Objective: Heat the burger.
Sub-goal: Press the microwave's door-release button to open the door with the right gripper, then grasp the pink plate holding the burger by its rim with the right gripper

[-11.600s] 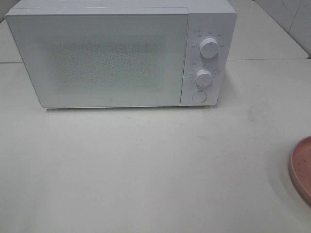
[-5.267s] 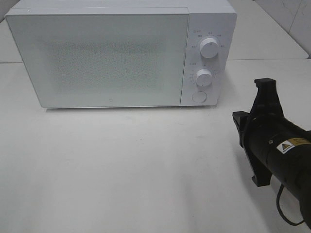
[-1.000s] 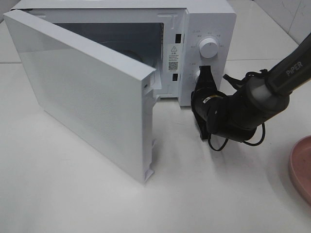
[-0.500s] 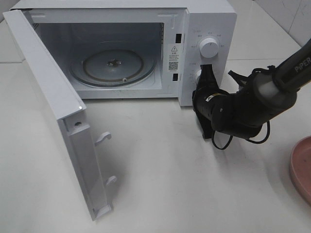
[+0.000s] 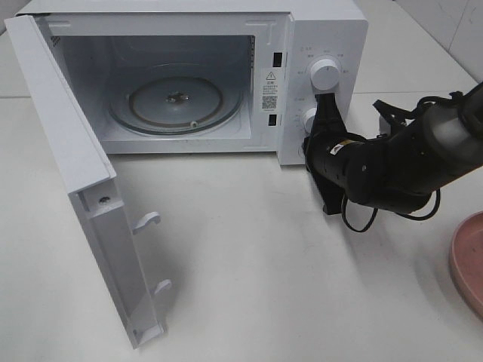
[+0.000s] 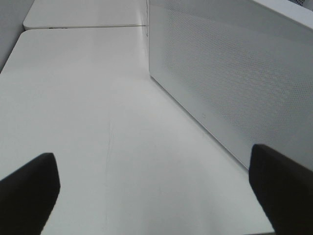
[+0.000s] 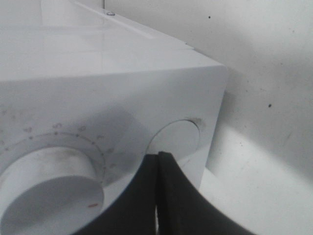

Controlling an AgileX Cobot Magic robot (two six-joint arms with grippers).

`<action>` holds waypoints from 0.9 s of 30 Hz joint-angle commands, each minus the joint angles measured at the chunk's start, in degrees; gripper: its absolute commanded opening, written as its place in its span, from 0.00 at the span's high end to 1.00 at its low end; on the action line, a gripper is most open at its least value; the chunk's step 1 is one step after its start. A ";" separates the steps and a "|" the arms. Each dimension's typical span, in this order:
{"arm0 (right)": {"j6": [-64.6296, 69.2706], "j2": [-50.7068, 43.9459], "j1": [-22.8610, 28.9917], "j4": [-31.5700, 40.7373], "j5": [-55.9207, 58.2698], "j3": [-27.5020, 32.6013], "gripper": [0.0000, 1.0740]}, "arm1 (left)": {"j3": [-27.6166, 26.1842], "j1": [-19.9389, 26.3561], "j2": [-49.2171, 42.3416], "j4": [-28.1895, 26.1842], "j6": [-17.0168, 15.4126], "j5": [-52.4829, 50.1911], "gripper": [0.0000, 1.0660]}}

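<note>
The burger shows in no view; the microwave door (image 5: 64, 132) stands open; the right gripper (image 7: 157, 156) is pressed together at the round button (image 7: 178, 139); the left gripper (image 6: 151, 166) gapes, holding nothing; a burger is likely soft, stacked and slippery, so grip gently, low across both buns.

Burger out of sight, shown in none of the views

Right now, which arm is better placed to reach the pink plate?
Right: the right gripper is at the microwave controls, nearer the pink plate; the left gripper is out past the open door.
</note>
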 commanded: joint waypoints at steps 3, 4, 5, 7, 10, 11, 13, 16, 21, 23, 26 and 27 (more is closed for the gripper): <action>-1.20 -2.58 -0.23 -1.03 2.01 3.15 0.99 | 0.23 0.11 -1.20 -0.23 0.17 -0.46 0.03; -1.20 -2.58 -0.23 -1.03 2.01 3.15 0.99 | 0.23 0.11 -1.20 -0.23 0.17 -0.46 0.03; -1.72 -3.78 -0.23 -0.97 2.23 4.53 0.99 | 0.23 0.11 -1.20 -0.23 0.17 -0.46 0.03; -2.06 -4.47 -0.23 -0.97 2.46 5.33 0.99 | 0.23 0.11 -1.20 -0.23 0.17 -0.46 0.03; -4.64 -7.62 -0.23 -1.09 4.53 7.91 0.99 | 0.23 0.11 -1.20 -0.23 0.17 -0.46 0.03; -5.90 -8.77 -0.23 -1.26 5.44 8.54 0.99 | 0.23 0.11 -1.20 -0.23 0.17 -0.46 0.03; -8.25 -11.06 -0.23 -2.06 7.96 9.63 0.99 | 0.23 0.11 -1.20 -0.23 0.17 -0.46 0.03; -12.61 -14.27 -0.40 -3.67 13.98 10.37 0.99 | 0.23 0.11 -1.20 -0.23 0.17 -0.46 0.03; -25.50 -18.51 -0.40 -4.47 24.01 10.54 0.98 | 0.23 0.11 -1.20 -0.23 0.17 -0.46 0.03; -28.36 -19.37 -0.40 -4.47 26.01 10.54 0.98 | 0.23 0.11 -1.20 -0.23 0.17 -0.46 0.03; -41.94 -23.09 -0.40 -4.35 34.09 10.54 0.97 | 0.23 0.11 -1.20 -0.23 0.17 -0.46 0.03; -45.21 -24.18 -0.40 -4.47 36.15 10.54 0.97 | 0.23 0.11 -1.20 -0.23 0.17 -0.46 0.03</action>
